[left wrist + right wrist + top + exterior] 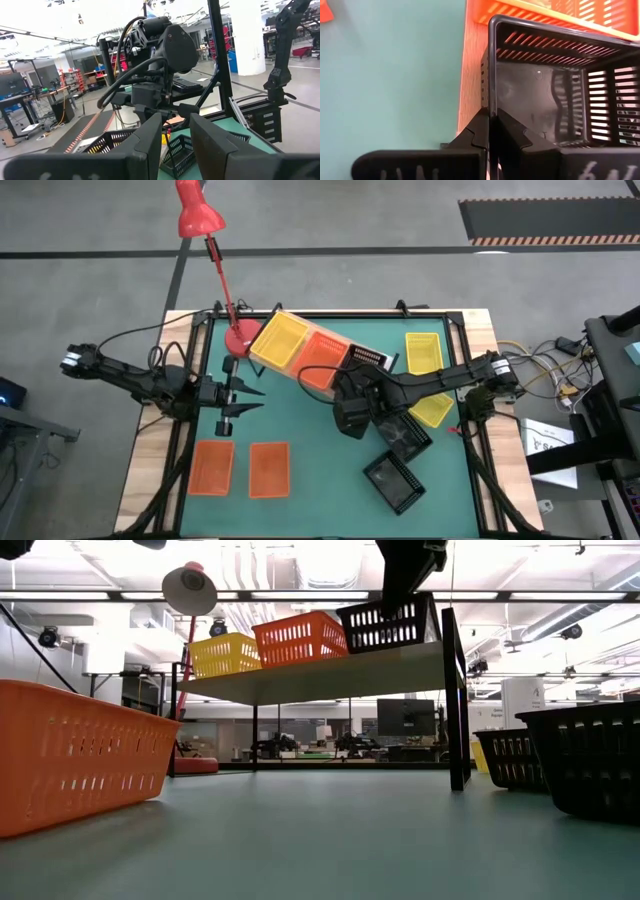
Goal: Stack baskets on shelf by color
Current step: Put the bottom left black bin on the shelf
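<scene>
On the green mat [320, 450] in a bright workshop, the right gripper [492, 131] clenches a black basket [555, 90] on the shelf [330, 675]; the left gripper [252, 398] is spread, empty.

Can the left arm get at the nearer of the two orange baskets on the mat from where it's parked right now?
Probably yes. The left gripper hangs open and empty over bare mat, and the orange basket lies just below it in the high view with nothing between. The right gripper is shut on the black basket at the shelf.
</scene>
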### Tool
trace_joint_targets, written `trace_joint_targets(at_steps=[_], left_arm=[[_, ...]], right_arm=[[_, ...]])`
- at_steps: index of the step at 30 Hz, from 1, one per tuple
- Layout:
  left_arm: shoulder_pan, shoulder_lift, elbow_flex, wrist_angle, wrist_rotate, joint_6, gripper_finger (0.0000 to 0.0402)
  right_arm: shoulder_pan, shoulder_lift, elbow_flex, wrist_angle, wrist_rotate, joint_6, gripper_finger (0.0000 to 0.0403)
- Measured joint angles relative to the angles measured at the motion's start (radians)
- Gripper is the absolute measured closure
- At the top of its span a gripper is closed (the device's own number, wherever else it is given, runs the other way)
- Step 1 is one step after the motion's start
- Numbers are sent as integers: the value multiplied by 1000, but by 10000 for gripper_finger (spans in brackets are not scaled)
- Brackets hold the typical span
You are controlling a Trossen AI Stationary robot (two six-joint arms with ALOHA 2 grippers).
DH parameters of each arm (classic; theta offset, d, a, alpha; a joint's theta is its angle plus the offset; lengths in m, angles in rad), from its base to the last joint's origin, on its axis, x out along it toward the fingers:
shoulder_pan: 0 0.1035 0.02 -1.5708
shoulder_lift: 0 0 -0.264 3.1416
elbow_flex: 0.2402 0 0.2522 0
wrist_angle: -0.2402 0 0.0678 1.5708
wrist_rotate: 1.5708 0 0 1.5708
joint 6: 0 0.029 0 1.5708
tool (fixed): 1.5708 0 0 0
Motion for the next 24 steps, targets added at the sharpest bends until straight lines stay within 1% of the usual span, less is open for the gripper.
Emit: trace_joint_targets(at_steps=[7,9,19,24], left_arm=[[0,0,0,0,0,0,316],[0,1,0,0,0,0,316],[0,1,0,0,0,0,316],[0,1,0,0,0,0,316]], right_arm=[[-4,0,0,7,-4,10,389],[-6,1,0,8,-4,10,382],[-23,0,0,11,-9,18,301],[-23,-15,28,7,-65,26,277]])
